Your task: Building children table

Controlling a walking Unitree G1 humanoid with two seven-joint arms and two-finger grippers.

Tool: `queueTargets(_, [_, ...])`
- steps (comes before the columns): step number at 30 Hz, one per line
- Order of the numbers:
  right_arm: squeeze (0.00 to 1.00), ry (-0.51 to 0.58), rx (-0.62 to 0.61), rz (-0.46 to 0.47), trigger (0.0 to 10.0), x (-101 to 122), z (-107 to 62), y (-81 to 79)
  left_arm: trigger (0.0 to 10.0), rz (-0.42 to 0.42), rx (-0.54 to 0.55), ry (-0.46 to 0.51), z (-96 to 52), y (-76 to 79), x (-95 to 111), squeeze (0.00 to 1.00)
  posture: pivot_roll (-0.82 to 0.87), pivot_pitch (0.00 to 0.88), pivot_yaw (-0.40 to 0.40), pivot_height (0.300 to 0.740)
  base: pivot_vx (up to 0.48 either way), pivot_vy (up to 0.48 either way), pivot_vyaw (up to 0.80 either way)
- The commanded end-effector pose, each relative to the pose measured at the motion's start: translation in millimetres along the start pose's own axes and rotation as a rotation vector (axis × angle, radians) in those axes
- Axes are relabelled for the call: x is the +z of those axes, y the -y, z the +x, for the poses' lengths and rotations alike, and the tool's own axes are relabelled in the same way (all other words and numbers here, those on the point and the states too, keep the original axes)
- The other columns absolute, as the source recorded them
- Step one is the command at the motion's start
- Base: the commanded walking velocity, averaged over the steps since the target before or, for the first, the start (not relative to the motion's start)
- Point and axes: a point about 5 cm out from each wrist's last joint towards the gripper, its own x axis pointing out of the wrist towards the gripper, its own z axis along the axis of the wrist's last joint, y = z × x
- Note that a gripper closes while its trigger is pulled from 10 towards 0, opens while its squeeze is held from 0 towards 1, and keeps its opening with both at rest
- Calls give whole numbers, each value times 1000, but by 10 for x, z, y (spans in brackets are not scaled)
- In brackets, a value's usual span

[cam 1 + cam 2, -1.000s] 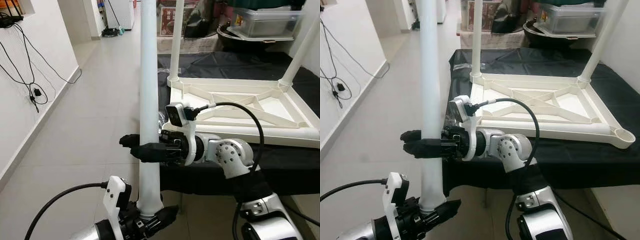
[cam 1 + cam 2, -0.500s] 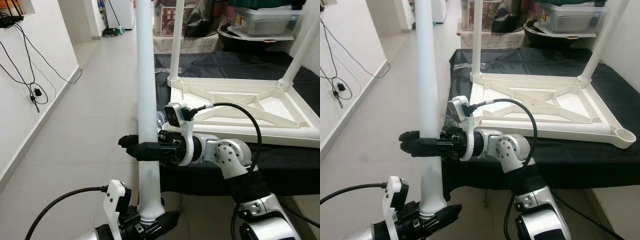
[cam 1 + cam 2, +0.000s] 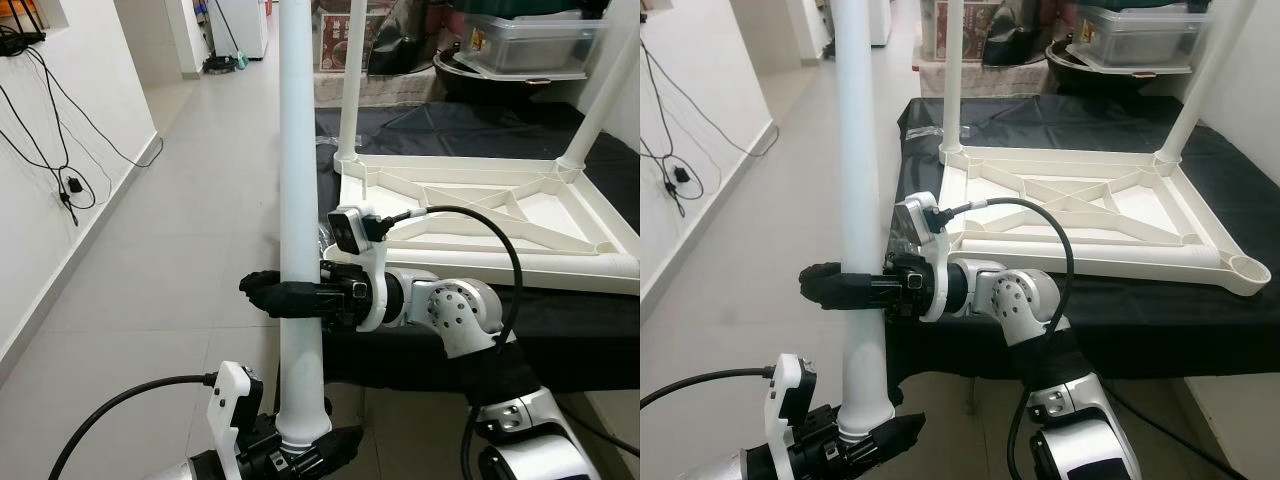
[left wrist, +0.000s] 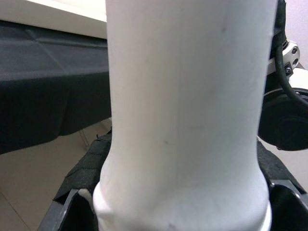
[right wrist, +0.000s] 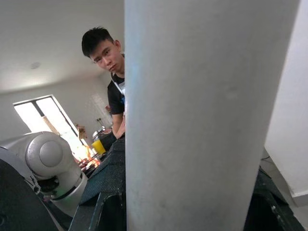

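The white table leg [image 3: 298,200] stands upright in front of the robot, over the tiled floor [image 3: 170,260] and just beside the near corner of the upturned tabletop [image 3: 1090,225]. The left gripper [image 3: 855,440] pinches its flared lower end, fingers pressed on both sides. Higher up, the right gripper [image 3: 285,297] clamps the shaft from the right, its black fingers closed around it.

I think the main risk is tilt: the leg is long and both grips sit low, so the upper part can swing and strike the two legs already fitted, or meet its socket at an angle and jam. The smooth plastic can also slide through the fingers if the two arms pull differently.

On the left, black cables [image 3: 55,150] hang on the wall. To the right, the tabletop lies on a black cloth [image 3: 1160,330], with fitted legs [image 3: 954,75] at its far corners and an open socket [image 3: 1248,268] at its near right corner. Clear storage boxes [image 3: 525,40] stand behind. In the right wrist view a person [image 5: 113,72] is nearby. The robot's own right arm and its cable cross between the leg and the near corner.
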Motion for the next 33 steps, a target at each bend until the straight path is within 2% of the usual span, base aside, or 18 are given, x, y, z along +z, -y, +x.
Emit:
queueTargets(1, [0,-15,23,-19,0,-19,87,-8,10000,-37,18,-45,-6,-26,-75,51,-11,74,23,740,0,0,0])
queueTargets(2, [0,-12,20,-20,0,-16,84,-7,10000,-35,23,-35,-4,-29,-68,1000,-11,74,23,740,0,0,0])
queueTargets(5, [0,-8,17,-23,0,-14,80,-6,10000,-14,26,-39,1,-28,-63,1000,-12,66,23,740,0,0,0])
queueTargets(6, [0,-5,12,-29,0,-10,77,-4,10000,0,27,-46,1,-27,-64,871,-12,66,23,740,0,0,0])
queueTargets(8, [0,-2,8,-34,0,-7,76,-2,10000,8,26,-52,0,-25,-66,871,-12,66,23,740,0,0,0])
queueTargets(9, [0,7,-2,-36,0,3,65,7,10000,6,35,-52,0,-37,-70,0,-13,58,21,740,0,0,0])
queueTargets(17, [0,71,-88,-74,0,129,-17,78,10000,14,85,-38,-53,-92,-60,0,-11,56,19,740,0,0,0])
queueTargets(20, [0,167,-228,-141,0,335,-154,183,10000,55,164,-51,-143,-169,-90,0,-5,53,16,740,0,0,0])
queueTargets(22, [0,167,-228,-141,0,335,-154,183,10000,55,164,-51,-143,-169,-90,0,-5,53,16,740,0,0,0])
queueTargets(23, [0,213,-304,-172,0,433,-239,225,10000,64,201,-52,-181,-201,-112,0,-2,52,15,740,0,0,0])
queueTargets(24, [0,292,-440,-231,0,591,-393,273,10000,66,269,-26,-227,-253,-124,0,-2,53,14,740,0,0,0])
queueTargets(28, [0,308,-468,-243,0,621,-423,280,10000,65,283,-18,-234,-263,-124,0,-2,53,14,740,0,0,0])
queueTargets(30, [0,402,-756,-359,0,761,-651,371,10000,159,458,70,-216,-416,-11,0,-3,52,12,740,0,0,0])
queueTargets(31, [0,402,-756,-359,0,761,-651,371,10000,159,458,70,-216,-416,-11,0,-3,52,12,740,0,0,0])
queueTargets(32, [0,429,-860,-409,0,802,-729,390,10000,188,519,106,-209,-465,37,0,-3,52,12,740,0,0,0])
queueTargets(33, [0,429,-860,-409,0,802,-729,390,10000,188,519,106,-209,-465,37,0,-3,52,12,740,0,0,0])
